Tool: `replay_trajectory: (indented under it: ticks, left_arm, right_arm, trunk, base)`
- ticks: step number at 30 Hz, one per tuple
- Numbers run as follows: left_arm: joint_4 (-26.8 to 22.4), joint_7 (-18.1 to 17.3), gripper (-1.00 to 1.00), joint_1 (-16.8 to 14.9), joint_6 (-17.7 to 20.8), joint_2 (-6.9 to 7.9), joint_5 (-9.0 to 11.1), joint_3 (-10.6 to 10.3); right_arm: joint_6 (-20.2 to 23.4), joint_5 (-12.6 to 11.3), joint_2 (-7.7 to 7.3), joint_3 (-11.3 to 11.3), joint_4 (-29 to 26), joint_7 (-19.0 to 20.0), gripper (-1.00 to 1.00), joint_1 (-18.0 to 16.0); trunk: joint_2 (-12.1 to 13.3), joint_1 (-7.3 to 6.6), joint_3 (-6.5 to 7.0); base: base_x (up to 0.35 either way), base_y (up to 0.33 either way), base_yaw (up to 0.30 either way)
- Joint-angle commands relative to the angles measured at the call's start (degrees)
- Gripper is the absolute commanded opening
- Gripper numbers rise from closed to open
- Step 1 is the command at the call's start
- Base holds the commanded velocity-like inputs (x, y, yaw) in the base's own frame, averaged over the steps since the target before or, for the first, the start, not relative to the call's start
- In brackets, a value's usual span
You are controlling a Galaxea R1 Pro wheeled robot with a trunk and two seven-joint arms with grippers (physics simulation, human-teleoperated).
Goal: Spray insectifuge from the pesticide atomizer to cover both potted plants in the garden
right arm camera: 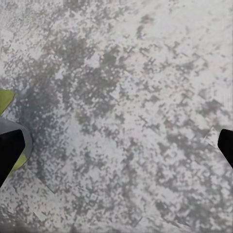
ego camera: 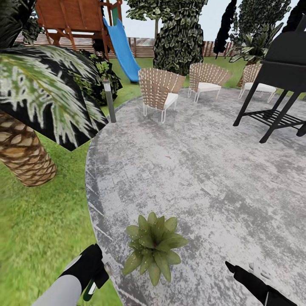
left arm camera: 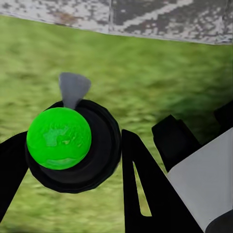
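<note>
No readable writing or labels. Potted plant: low green rosette on grey paved patch, near its lawn-side edge, between both arms. Left gripper over lawn edge, just left of plant; fingers flank black round object with green cap; grasp state: cannot tell. Right gripper over paving, right of plant, apart; fingers spread wide, released. Wicker chairs, blue slide, black grill beyond.

No readable text, labels, brands, numbers or signs on anything here
</note>
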Motion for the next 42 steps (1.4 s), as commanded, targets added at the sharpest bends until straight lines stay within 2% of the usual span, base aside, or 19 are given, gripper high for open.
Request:
replay_trajectory:
  ticks: [1, 6, 14, 19, 29, 42]
  left_arm:
    - [-0.09, -0.38, -1.0, -0.04, 0.17, -0.09, -0.42, 0.44]
    - [-0.07, -0.38, -1.0, -0.03, 0.18, 0.01, -0.48, 0.49]
    - [-0.31, -0.38, -1.0, -0.04, 0.79, -0.01, -0.49, 0.43]
    - [-4.16, -0.38, -1.0, -0.04, 3.48, -0.06, -0.49, 0.43]
    - [-4.63, -0.43, -1.0, -0.02, 3.67, -0.18, -0.41, 0.47]
    - [-4.53, -0.47, -1.0, -0.02, 3.65, -0.2, 0.09, 0.61]
  right_arm:
    - [0.3, 0.17, 0.02, -0.31, -0.11, 0.39, 1.0, -0.09]
    - [0.3, 0.22, 0.06, -0.31, -0.11, 0.45, 1.0, -0.09]
    - [0.3, 0.25, 0.07, -0.31, -0.18, 0.41, 1.0, -0.09]
    - [0.3, 0.26, 0.05, -0.29, -0.44, 0.42, 1.0, -0.09]
    - [0.22, 0.26, 0.01, -0.31, -0.27, 0.28, 1.0, -0.09]
    - [0.04, 0.26, 0.0, -0.31, -0.18, 0.2, 1.0, -0.09]
  trunk:
    - [-0.03, -0.01, -0.08]
    - [-0.03, -0.01, -0.12]
    - [-0.03, -0.01, -0.44]
    - [-0.03, -0.01, -0.51]
    - [-0.03, -0.01, -0.64]
    - [-0.03, -0.01, -0.96]
  base:
    - [0.0, 0.0, 0.07]
    - [0.0, 0.0, 0.019]
    - [0.0, 0.0, 0.213]
    - [0.006, -0.006, 0.063]
    - [0.047, -0.258, 0.07]
    - [-0.026, -0.108, 0.145]
